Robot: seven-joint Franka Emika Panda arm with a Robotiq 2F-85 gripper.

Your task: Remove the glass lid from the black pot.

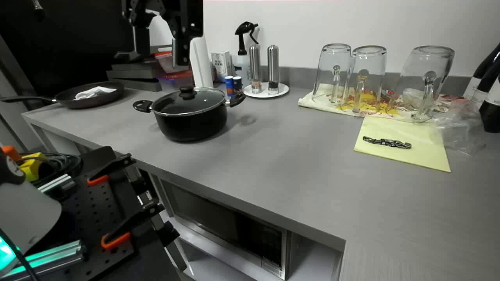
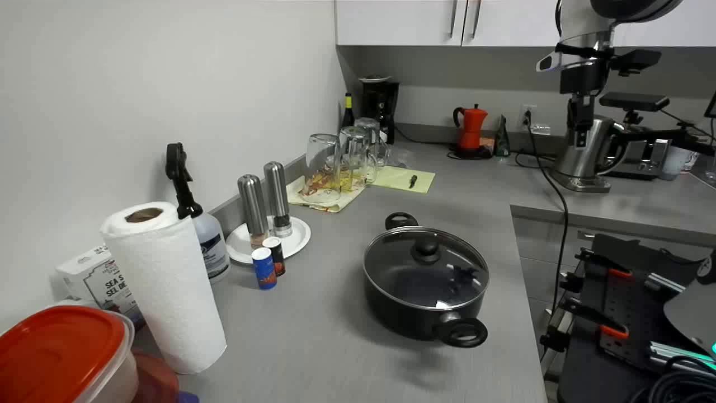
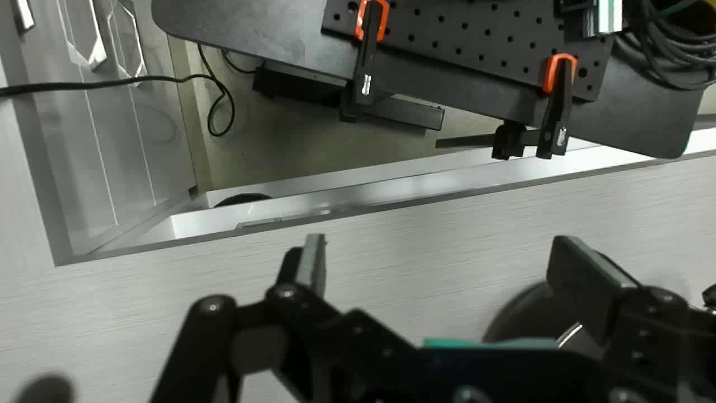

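Glass lid (image 2: 422, 274) sits on the black pot (image 1: 193, 127), on the grey counter (image 1: 273, 164), lower than the jaws and well apart. I see the gripper (image 3: 439, 252) hanging high, jaws spread wide; in the wrist view it partly hides the pot. Three glass mugs (image 1: 365, 72) stand apart from the jaws.

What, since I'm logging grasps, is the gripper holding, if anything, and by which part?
Nothing is held: the gripper stands open and empty, away from the glass lid, which sits on the black pot.
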